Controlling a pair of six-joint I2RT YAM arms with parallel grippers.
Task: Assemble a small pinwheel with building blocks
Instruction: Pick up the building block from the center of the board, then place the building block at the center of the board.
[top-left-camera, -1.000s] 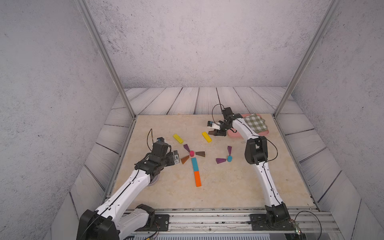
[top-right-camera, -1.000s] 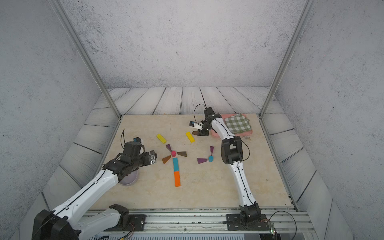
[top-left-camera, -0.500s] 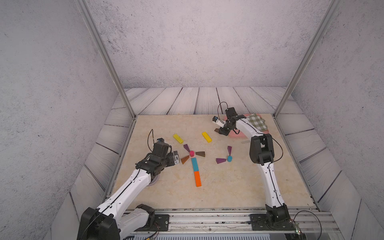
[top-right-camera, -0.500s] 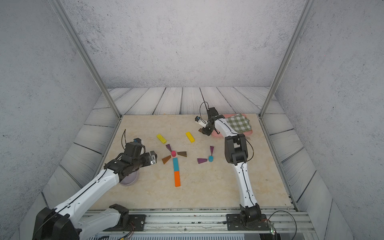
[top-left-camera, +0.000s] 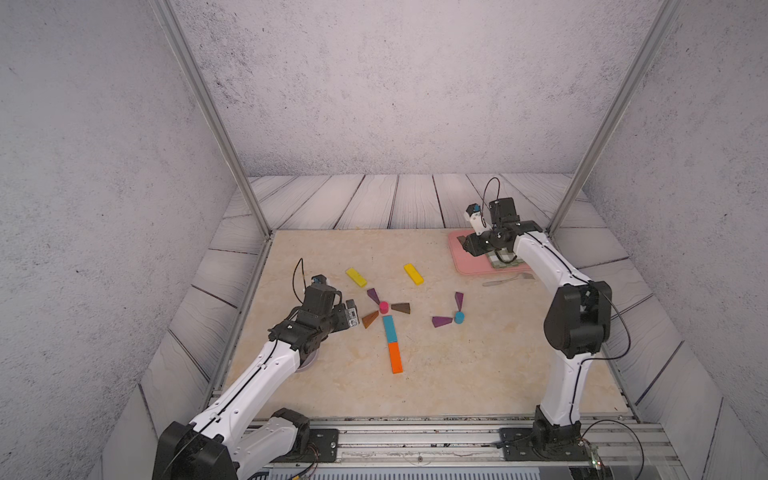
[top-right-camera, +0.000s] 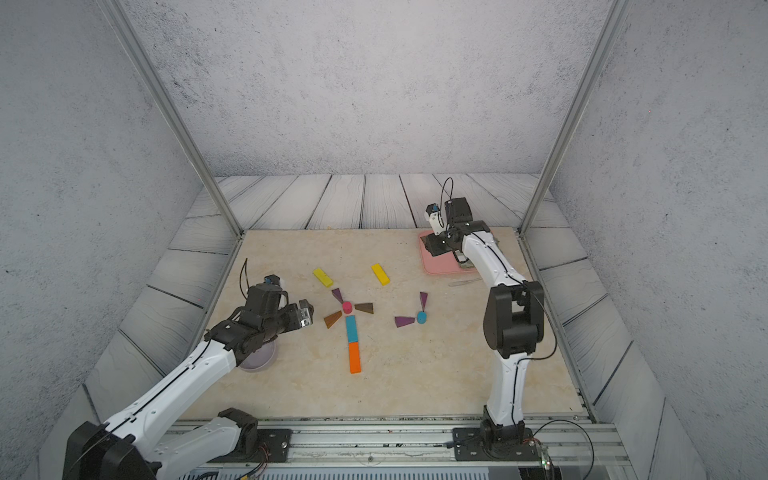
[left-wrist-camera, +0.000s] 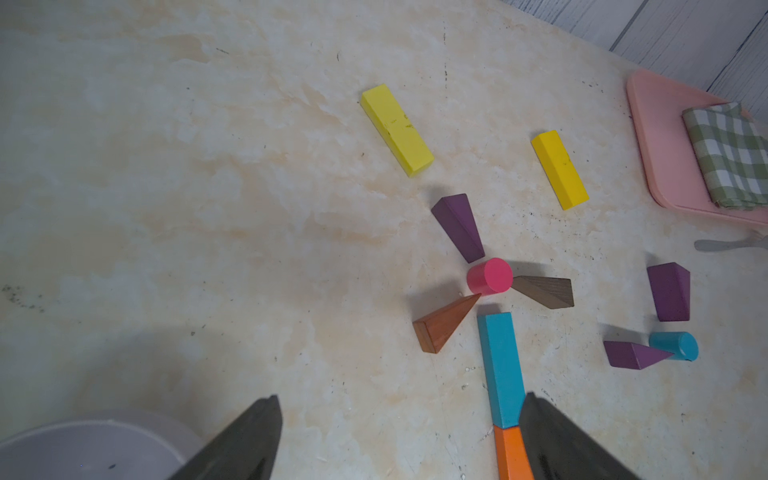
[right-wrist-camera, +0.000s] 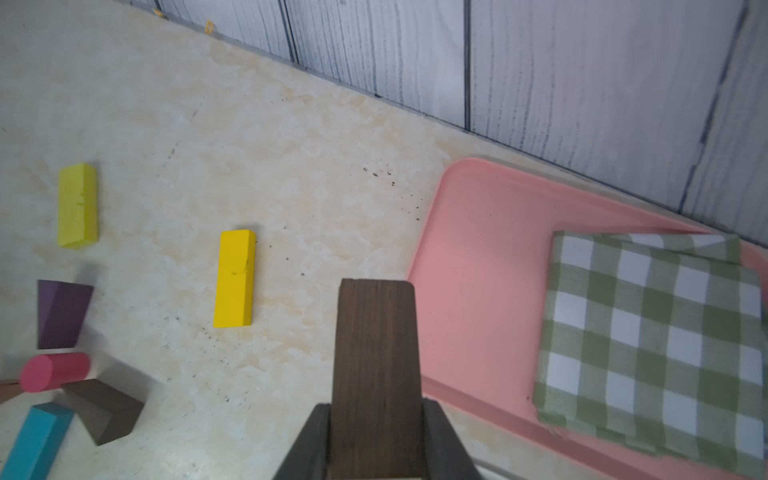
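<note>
Only the right wrist view makes plain that the right hand is clamped on a dark brown block, by the tray edge at the tabletop's one o'clock. In both top views the left hand, fingers apart, sits at nine o'clock of the pink cylinder, which is ringed by wedges.

The right gripper pinches a dark brown block beside the pink tray holding a green checked cloth; two yellow bars lie apart nearby.
</note>
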